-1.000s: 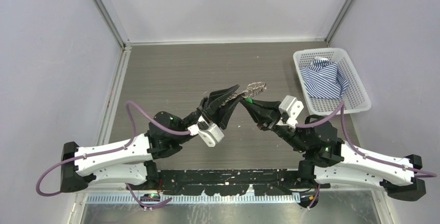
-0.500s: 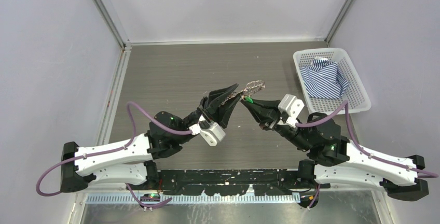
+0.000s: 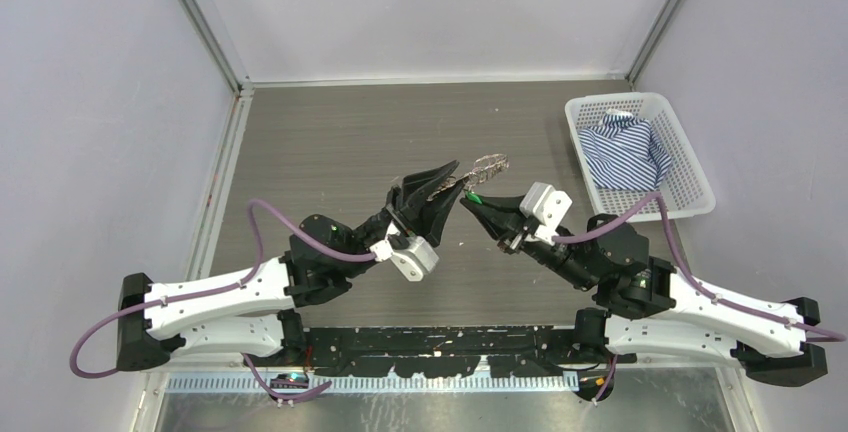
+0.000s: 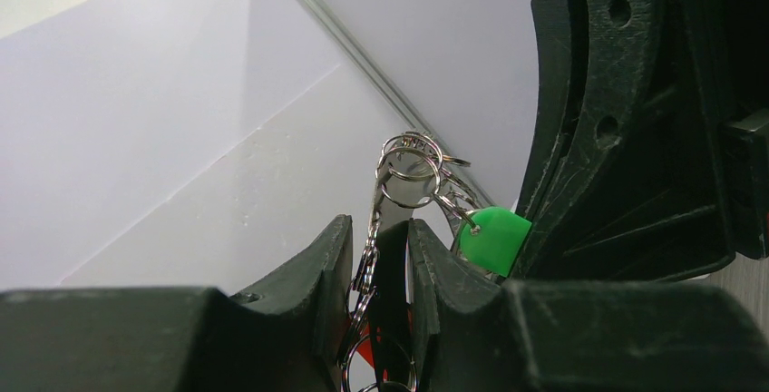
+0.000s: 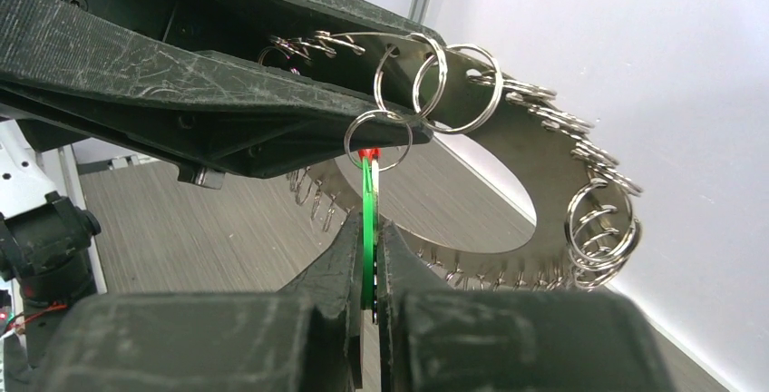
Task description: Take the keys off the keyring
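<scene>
Now left tool [image 3: 452, 180]: clamped on edge of keyring [image 5: 535, 142]
Right tool [image 5: 368, 229]: pinching green key [image 4: 494, 240], just beside keyring

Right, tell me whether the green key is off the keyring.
On. The green key, pinched in the right gripper, joins by a small loop to the keyring.

One black left gripper [image 3: 455, 180], one right gripper [image 3: 468, 202], one flat silvery metal keyring [image 5: 521, 124], one green plastic-headed key [image 5: 367, 229], one white mesh basket [image 3: 693, 157], one striped cloth [image 3: 622, 157].
</scene>
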